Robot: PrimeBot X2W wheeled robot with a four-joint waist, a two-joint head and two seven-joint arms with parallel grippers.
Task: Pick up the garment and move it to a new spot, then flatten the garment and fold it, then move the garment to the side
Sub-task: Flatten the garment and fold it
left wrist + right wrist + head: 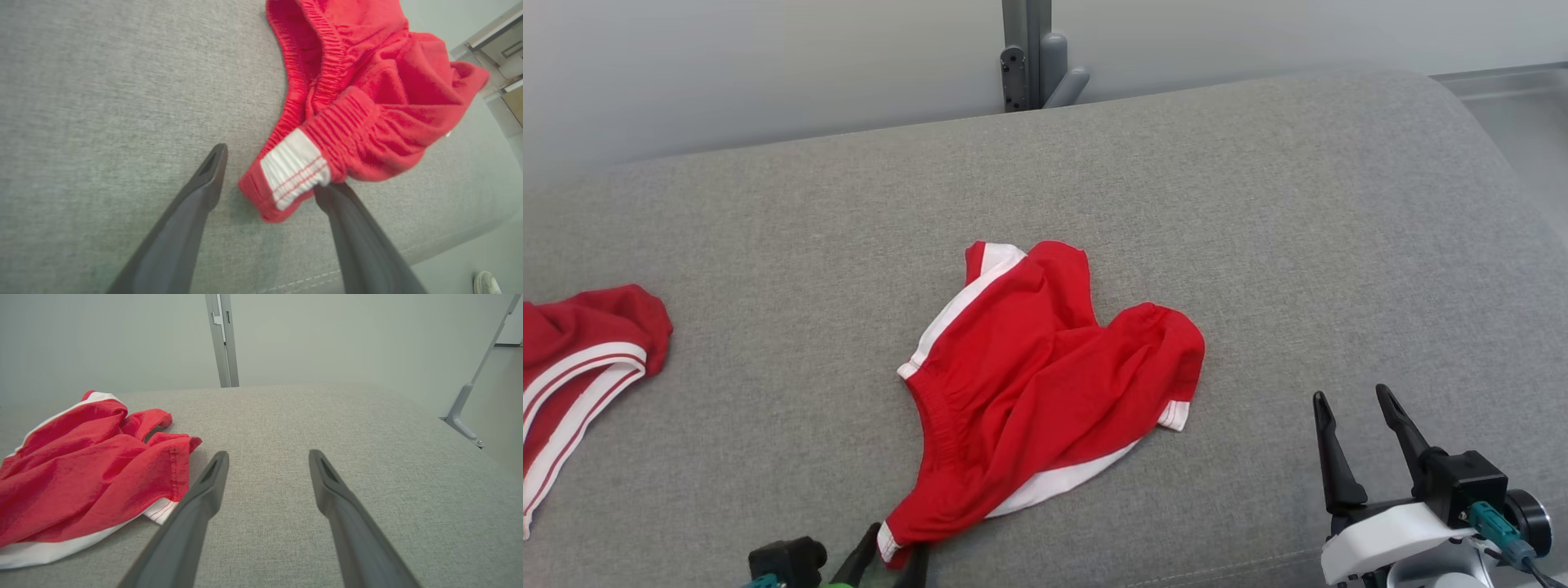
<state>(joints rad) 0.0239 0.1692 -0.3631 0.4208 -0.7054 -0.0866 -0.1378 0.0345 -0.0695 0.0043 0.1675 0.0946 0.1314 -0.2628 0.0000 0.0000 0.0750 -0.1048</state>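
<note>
Red garment [1045, 359] crumpled on grey cushion [1298, 204], your left gripper [892, 563] at its near corner.
Your left gripper's fingers are spread with nothing clamped. The white-striped waistband corner [295, 169] sits between them, touching the right finger [347, 220], and the rest of the cloth is bunched ahead. Your right gripper [1352, 398] is also spread and empty over bare cushion, with the garment near on its left, apart from its fingers. A second red garment [580, 351] lies well off to the left gripper's left.

Right hand [1350, 394]: long dark tapered fingers [1333, 461], white housing [1380, 539], black block [1462, 482], teal connector [1492, 523]. Left hand [890, 562]: green trim [837, 583].
</note>
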